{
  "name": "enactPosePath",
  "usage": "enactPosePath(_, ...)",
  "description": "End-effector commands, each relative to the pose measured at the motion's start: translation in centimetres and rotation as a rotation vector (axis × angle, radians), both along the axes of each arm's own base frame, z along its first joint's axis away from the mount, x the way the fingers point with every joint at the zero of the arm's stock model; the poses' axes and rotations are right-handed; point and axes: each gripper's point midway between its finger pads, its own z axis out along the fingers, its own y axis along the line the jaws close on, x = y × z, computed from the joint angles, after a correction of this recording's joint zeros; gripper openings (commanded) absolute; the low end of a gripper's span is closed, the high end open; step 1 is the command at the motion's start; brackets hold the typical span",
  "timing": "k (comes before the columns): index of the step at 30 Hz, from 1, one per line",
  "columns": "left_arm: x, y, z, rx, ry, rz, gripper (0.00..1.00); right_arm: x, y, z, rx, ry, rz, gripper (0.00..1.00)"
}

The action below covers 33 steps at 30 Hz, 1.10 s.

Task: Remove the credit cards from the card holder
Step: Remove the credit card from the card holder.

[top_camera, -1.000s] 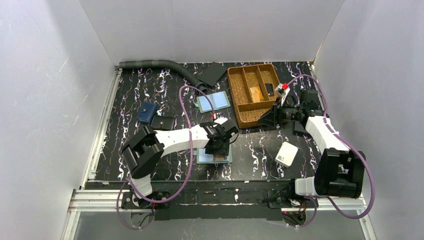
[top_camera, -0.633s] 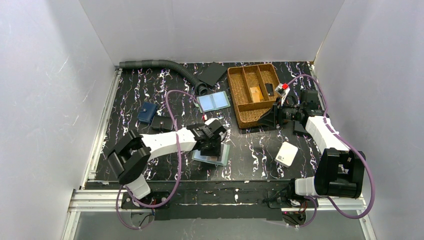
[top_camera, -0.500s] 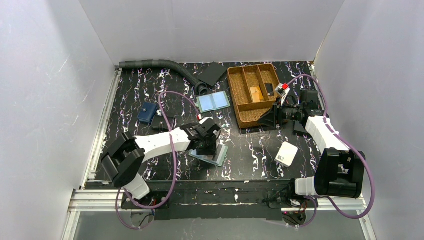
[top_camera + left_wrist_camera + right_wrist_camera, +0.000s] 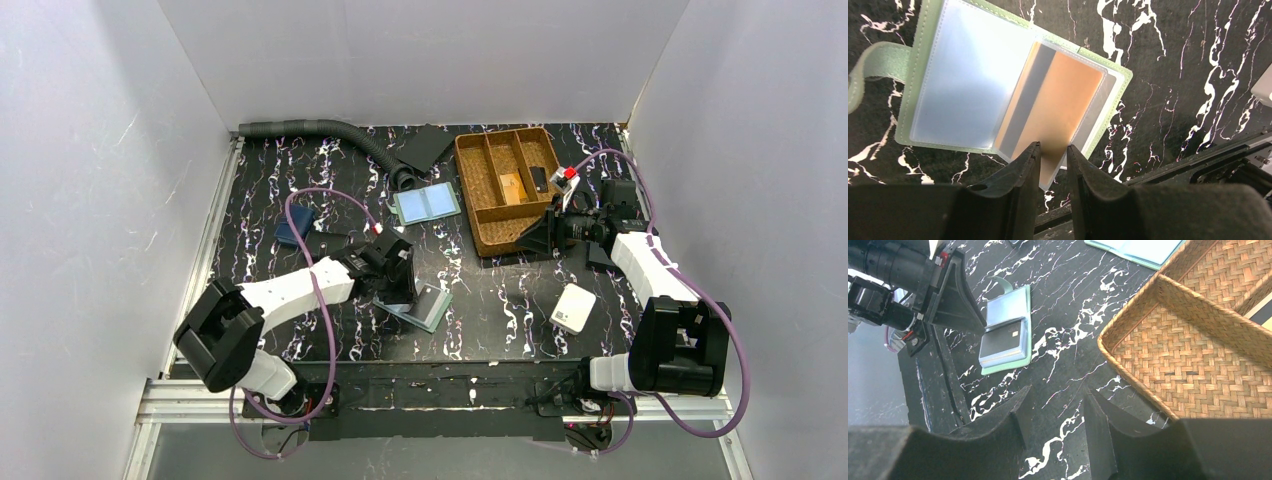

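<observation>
The card holder lies open on the black marbled table, green-edged, with a blue panel and an orange one. On the orange side an orange credit card with a dark stripe lies inside a clear sleeve page, lifted toward my left gripper. That gripper is at the edge of the lifted page, its jaws a narrow gap apart, and the card shows face-on through the gap. From above, the left gripper sits at the far-left edge of the holder. My right gripper is open and empty beside the wicker tray, with the holder far ahead of it.
A wicker tray with compartments stands at the back right, its wall close to my right gripper. A second holder with pale-blue panels lies left of it. There is a white box near right, and a blue pouch, a black pouch and a grey hose on the left.
My left arm has swung left and its jaws have narrowed. The card holder has turned and shifted slightly left with it. The right arm has not moved.
</observation>
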Motion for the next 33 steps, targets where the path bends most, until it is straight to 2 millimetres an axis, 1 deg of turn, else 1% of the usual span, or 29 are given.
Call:
enactPosePath(1,0.2,1.0,1.0,-0.001,-0.017,-0.035,0.24,0.1,0.1,0.6,0.011,-0.018,0.013,0.50)
enactPosePath(7,0.6,2.2,0.6,0.088,0.001,-0.093,0.21,0.1,0.1,0.6,0.013,-0.017,0.015,0.50)
enactPosePath(10,0.7,2.9,0.3,0.146,0.014,-0.110,0.14,0.1,0.1,0.5,0.013,-0.015,0.015,0.50)
enactPosePath(14,1.5,4.0,0.6,0.207,-0.016,-0.102,0.13,0.1,0.1,0.5,0.014,-0.014,0.016,0.50)
enactPosePath(18,2.2,5.2,0.8,0.275,-0.026,-0.099,0.09,0.1,0.1,0.5,0.016,-0.013,0.017,0.50)
enactPosePath(19,2.3,5.3,0.8,0.289,-0.027,-0.102,0.09,0.0,0.1,0.5,0.016,-0.012,0.018,0.50)
enactPosePath(21,2.5,5.8,0.7,0.320,-0.026,-0.101,0.14,0.0,0.1,0.5,0.016,-0.013,0.019,0.50)
enactPosePath(23,2.6,6.3,0.8,0.346,-0.026,-0.100,0.16,0.0,0.1,0.5,0.017,-0.012,0.019,0.50)
enactPosePath(26,2.7,6.4,0.8,0.352,-0.027,-0.102,0.19,0.0,0.2,0.5,0.019,-0.011,0.021,0.50)
enactPosePath(28,2.8,6.3,0.7,0.340,-0.019,-0.104,0.20,0.0,0.2,0.5,0.019,-0.010,0.021,0.50)
enactPosePath(33,3.1,6.3,0.4,0.305,-0.008,-0.090,0.14,0.0,0.2,0.6,0.019,-0.012,0.021,0.50)
